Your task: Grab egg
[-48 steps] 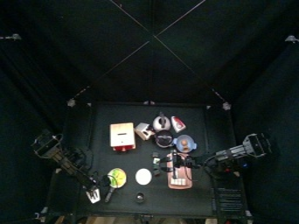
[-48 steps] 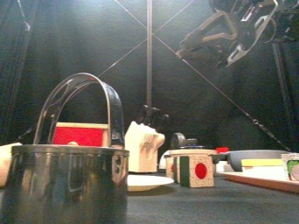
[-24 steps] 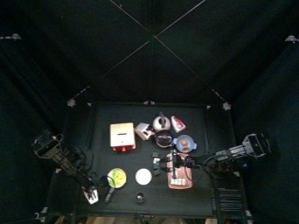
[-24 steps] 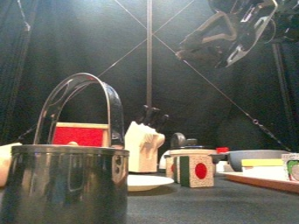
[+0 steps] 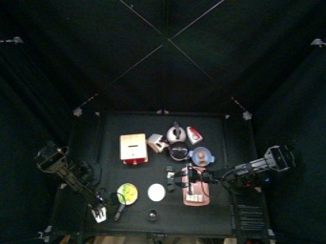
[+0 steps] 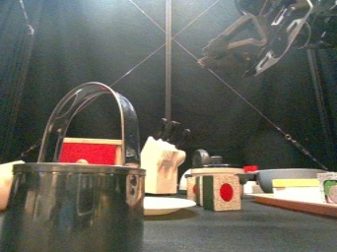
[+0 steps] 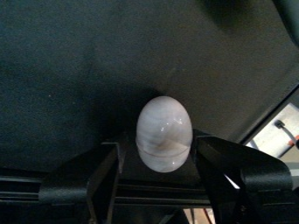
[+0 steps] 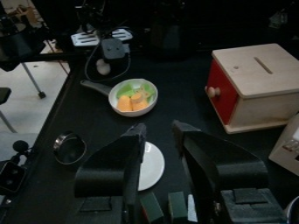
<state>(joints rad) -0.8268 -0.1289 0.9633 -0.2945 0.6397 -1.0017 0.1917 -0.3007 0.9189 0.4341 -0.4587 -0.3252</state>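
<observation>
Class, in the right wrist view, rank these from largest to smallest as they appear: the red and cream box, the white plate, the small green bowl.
1. red and cream box
2. white plate, though the jaws hide part of it
3. green bowl

The bowl lies farther from the camera than the plate, so their order is unsure.

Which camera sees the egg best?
The left wrist view: the egg fills the middle, lying between the left gripper's open jaws. The right wrist view shows it only as a small, far-off white blob. The top view gives a tiny pale speck, and the front view nothing certain.
</observation>
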